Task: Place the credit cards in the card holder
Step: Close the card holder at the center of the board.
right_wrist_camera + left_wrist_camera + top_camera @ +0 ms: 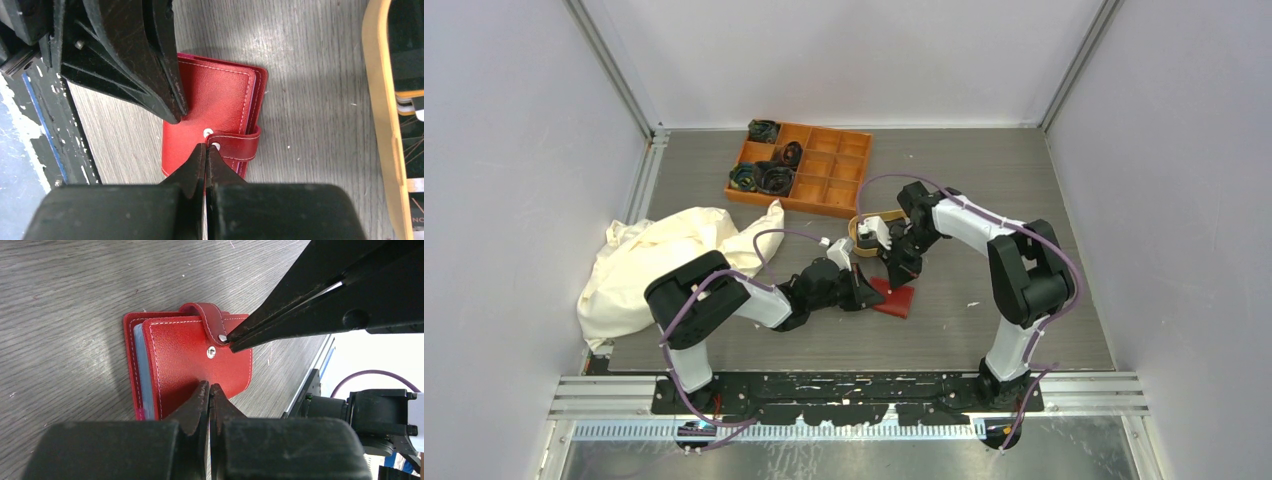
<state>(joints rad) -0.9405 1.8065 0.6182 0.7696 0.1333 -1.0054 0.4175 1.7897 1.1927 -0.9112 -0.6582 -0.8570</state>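
Observation:
The red card holder lies folded shut on the table, its tab wrapped over the cover. My left gripper is shut, and its tips rest on the cover's near edge. My right gripper is shut, with its tips at the metal snap of the tab. The two grippers meet over the holder from opposite sides. Black credit cards lie in the tan tray, with a light card edge among them. Blue pocket edges show at the holder's side.
An orange compartment box with dark coiled items stands at the back. A cream cloth lies bunched at the left. The tan tray sits just behind the right gripper, partly hidden by its wrist.

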